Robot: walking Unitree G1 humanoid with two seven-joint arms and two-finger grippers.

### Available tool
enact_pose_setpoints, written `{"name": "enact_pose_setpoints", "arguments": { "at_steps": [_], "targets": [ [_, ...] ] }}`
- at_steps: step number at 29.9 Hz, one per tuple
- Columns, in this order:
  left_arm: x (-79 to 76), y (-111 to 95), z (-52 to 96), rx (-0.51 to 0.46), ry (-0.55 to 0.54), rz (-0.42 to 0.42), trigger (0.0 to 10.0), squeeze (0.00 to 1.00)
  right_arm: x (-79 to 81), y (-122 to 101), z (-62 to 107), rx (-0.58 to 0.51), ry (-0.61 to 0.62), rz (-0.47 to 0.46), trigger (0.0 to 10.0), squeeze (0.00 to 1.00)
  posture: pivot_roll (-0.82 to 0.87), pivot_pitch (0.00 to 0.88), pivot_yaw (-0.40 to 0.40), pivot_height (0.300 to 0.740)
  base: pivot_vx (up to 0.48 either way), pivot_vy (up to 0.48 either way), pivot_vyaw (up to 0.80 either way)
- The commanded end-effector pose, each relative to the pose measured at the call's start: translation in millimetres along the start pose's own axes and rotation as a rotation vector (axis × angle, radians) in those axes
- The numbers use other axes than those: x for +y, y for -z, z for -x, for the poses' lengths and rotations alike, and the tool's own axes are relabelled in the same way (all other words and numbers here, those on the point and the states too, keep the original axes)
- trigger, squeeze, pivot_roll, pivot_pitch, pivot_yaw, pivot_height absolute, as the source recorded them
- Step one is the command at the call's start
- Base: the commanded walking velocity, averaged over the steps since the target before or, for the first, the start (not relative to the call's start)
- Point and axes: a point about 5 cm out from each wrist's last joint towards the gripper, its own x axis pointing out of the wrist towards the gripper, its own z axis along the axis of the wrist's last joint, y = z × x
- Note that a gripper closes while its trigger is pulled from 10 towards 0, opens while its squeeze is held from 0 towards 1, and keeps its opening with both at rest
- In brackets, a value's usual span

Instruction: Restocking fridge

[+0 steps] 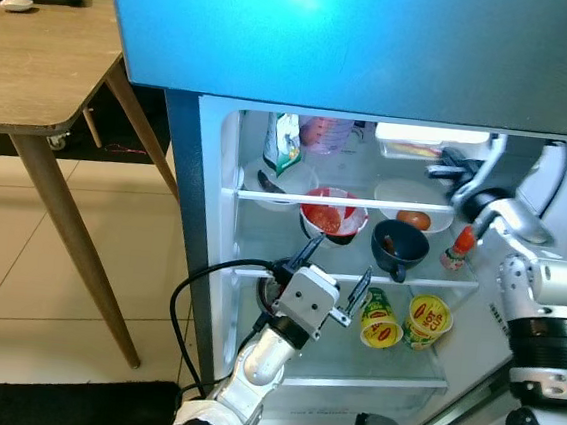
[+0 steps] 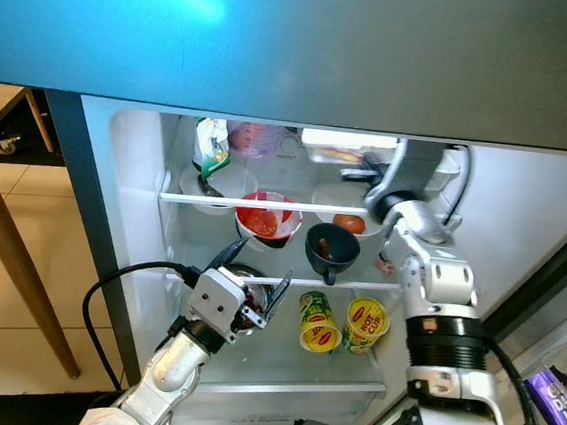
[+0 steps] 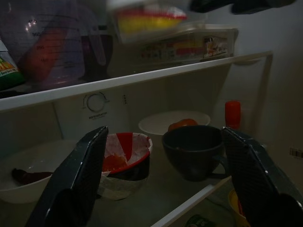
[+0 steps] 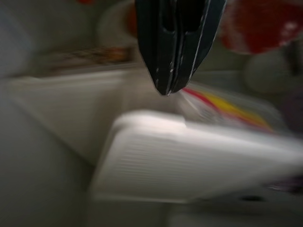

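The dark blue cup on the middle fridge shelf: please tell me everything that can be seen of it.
The dark blue cup looks like glazed ceramic, round and deep, with a handle low on its front side. It stands upright near the front edge of the middle glass shelf, between the red-and-white bowl and the small red-capped bottle. Something brownish lies inside. No gripper touches it.

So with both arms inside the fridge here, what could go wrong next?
The left gripper is open, right in front of the red-and-white bowl and dark mug on the middle shelf; a push forward could knock them back or tip them. The right gripper, shut, sits at the white lidded container on the top shelf, and a nudge might shove it. The small red-capped bottle beside the right arm could topple.
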Motion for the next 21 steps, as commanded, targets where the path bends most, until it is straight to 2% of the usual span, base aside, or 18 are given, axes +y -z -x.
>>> {"name": "enact_pose_setpoints", "arguments": {
  "at_steps": [1, 8, 9, 10, 12, 13, 14, 16, 17, 18, 19, 20, 21],
  "targets": [
    [-6.9, 2, -0.2, 0.017, 0.007, 0.018, 10.0, 0.00, -14.6, -11, -1.6, -0.063, 0.096, 0.000, 1.0, 0.00, -0.11, 0.000, -0.073, 0.550, 0.000, 0.000, 0.00],
    [-7.9, 2, -0.2, 0.018, 0.009, 0.019, 10.0, 0.00, -22.4, -9, -2.5, -0.080, 0.158, 0.005, 1.2, 0.00, -0.11, 0.000, -0.075, 0.550, 0.000, 0.000, 0.00],
    [-8.0, 2, -0.3, 0.018, 0.010, 0.019, 10.0, 0.00, -21.5, -9, -2.8, -0.080, 0.149, 0.001, 1.3, 0.00, -0.11, 0.000, -0.075, 0.550, 0.000, 0.000, 0.00],
    [-8.2, 3, -0.2, 0.019, 0.010, 0.019, 10.0, 0.00, -19.7, -9, -3.4, -0.082, 0.132, -0.005, 1.8, 0.00, -0.11, 0.000, -0.078, 0.550, 0.000, 0.000, 0.00],
    [-8.2, 3, -0.2, 0.019, 0.010, 0.019, 10.0, 0.00, -19.7, -9, -3.4, -0.082, 0.132, -0.005, 1.8, 0.00, -0.11, 0.000, -0.078, 0.550, 0.000, 0.000, 0.00],
    [-8.5, 3, -0.2, 0.019, 0.012, 0.019, 10.0, 0.00, -16.6, -9, -3.7, -0.081, 0.092, -0.029, 2.3, 0.00, -0.11, 0.000, -0.078, 0.550, 0.000, 0.000, 0.00],
    [-8.5, 3, -0.2, 0.019, 0.012, 0.019, 10.0, 0.00, -16.6, -9, -3.7, -0.081, 0.092, -0.029, 2.3, 0.00, -0.11, 0.000, -0.078, 0.550, 0.000, 0.000, 0.00],
    [-8.8, 3, -0.2, 0.019, 0.013, 0.019, 10.0, 0.00, -12.8, -9, -3.7, -0.082, 0.022, -0.059, 3.9, 0.00, -0.11, 0.000, -0.078, 0.550, 0.000, 0.000, 0.00],
    [-8.8, 3, -0.2, 0.019, 0.013, 0.019, 10.0, 0.00, -12.0, -9, -3.4, -0.082, -0.001, -0.061, 4.2, 0.00, -0.11, 0.000, -0.078, 0.550, 0.000, 0.000, 0.00],
    [-8.9, 3, -0.3, 0.020, 0.013, 0.019, 10.0, 0.00, -11.6, -10, -2.6, -0.081, -0.031, -0.064, 8.3, 0.00, -0.11, 0.000, -0.078, 0.550, 0.000, 0.000, 0.00],
    [-8.9, 3, -0.3, 0.020, 0.013, 0.019, 10.0, 0.00, -11.6, -10, -2.6, -0.081, -0.031, -0.064, 8.3, 0.00, -0.11, 0.000, -0.078, 0.550, 0.000, 0.000, 0.00],
    [-9.0, 3, -0.3, 0.020, 0.014, 0.019, 10.0, 0.00, -12.1, -10, -1.2, -0.078, -0.063, -0.062, 10.0, 0.00, -0.11, 0.000, -0.078, 0.550, 0.000, 0.000, 0.00],
    [-9.0, 3, -0.3, 0.020, 0.014, 0.020, 10.0, 0.00, -12.4, -11, -0.3, -0.075, -0.083, -0.061, 10.0, 0.00, -0.11, 0.000, -0.078, 0.550, 0.000, 0.000, 0.00]
  ]
}}
